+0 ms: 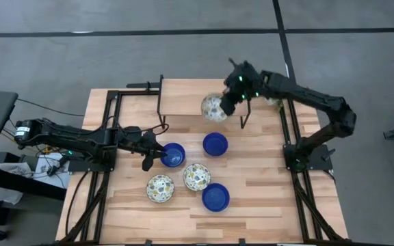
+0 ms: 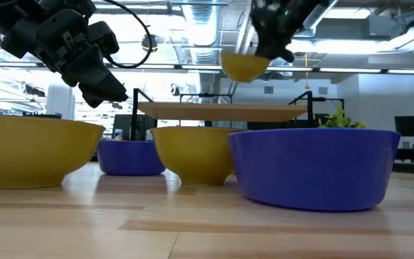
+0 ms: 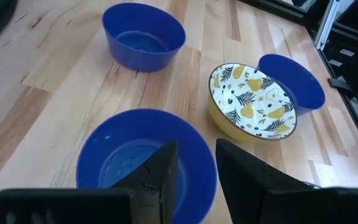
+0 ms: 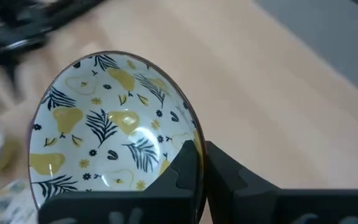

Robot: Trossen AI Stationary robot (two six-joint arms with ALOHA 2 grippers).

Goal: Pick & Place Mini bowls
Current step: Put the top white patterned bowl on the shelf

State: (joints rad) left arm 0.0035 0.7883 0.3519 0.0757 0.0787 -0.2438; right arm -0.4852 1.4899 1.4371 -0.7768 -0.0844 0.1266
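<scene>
My right gripper is shut on a cream floral mini bowl and holds it high over the table's far middle. My left gripper is open above the near-left rim of a blue bowl. In the left wrist view its fingers stand astride that bowl's rim, one over the inside and one outside. Two more blue bowls and two floral bowls rest on their bases on the table. My right gripper pinches the floral bowl's rim, one finger inside the bowl and one outside. The fingers come from the table's right side, slanting down. The bowl is lifted clear of the table with its opening up.
A raised wooden shelf on a black frame stands at the table's far side. A small green plant stands at the far right. Black frame rails run along the table's left and right edges.
</scene>
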